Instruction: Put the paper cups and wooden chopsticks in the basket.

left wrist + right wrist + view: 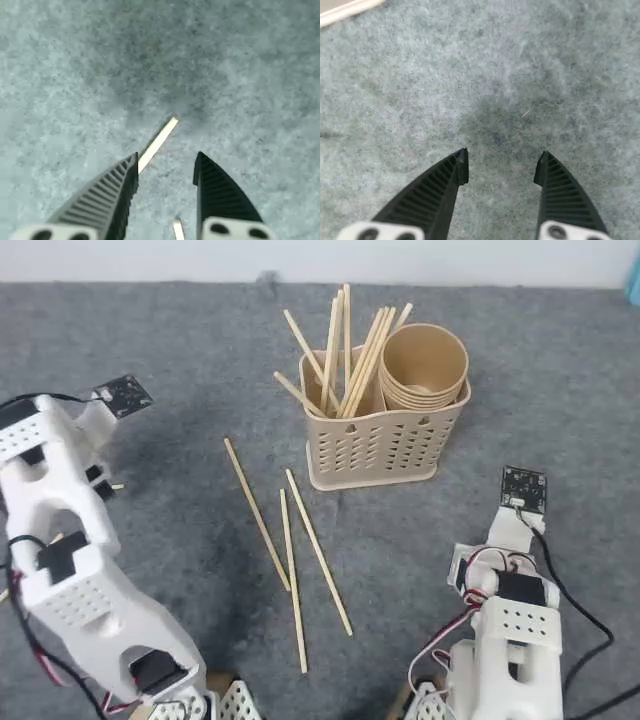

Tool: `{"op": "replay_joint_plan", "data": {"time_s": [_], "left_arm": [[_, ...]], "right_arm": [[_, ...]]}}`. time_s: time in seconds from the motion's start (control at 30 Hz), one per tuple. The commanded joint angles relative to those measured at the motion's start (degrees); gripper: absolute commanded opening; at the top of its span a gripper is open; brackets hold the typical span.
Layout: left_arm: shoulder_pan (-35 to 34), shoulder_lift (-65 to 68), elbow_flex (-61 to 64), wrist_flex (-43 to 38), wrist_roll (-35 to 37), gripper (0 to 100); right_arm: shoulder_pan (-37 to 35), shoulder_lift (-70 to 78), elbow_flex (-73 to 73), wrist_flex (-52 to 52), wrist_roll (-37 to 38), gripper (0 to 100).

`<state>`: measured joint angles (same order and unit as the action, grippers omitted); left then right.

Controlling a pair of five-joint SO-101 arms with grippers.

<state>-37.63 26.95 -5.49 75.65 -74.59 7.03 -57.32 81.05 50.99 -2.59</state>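
i see open worktop [560,370] round both arms: left tool [167,156] spread, a chopstick [157,142] lying just under it; right tool [504,152] spread too, near the basket [380,455].

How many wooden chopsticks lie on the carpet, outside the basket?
4. Three lie close together near the basket: the left chopstick, the middle chopstick, the right chopstick. The fourth chopstick lies partly under the left arm, by its jaws; others may be hidden there.

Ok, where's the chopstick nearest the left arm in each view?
High view: chopstick tip pokes out beside the left arm.
Left wrist view: chopstick lies on carpet ahead of the open left tool.
Right wrist view: a pale strip, identity unclear.
Shared landmark: grey carpet.
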Motion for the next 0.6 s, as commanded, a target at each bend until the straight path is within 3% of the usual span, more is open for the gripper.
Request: {"op": "replay_joint_plan", "data": {"time_s": [0.0, 0.17, 0.33, 0.57], "left_arm": [[1.0, 2.1, -3.6, -1.0, -0.6, 17], [1.2, 9.8, -9.9, -1.0, 0.7, 16], [1.3, 16.7, -19.2, 0.0, 6.4, 3], [1.5, 20.7, -27.6, 14.2, 6.3, 1]], "right_arm": [[-0.5, -1.1, -0.2, -1.0, 0.9, 22.6], [-0.5, -1.1, -0.2, -1.0, 0.9, 22.6], [-0.5, -1.1, -0.2, -1.0, 0.9, 22.6], [-0.5, -1.1, -0.2, -1.0, 0.9, 22.6]]}}
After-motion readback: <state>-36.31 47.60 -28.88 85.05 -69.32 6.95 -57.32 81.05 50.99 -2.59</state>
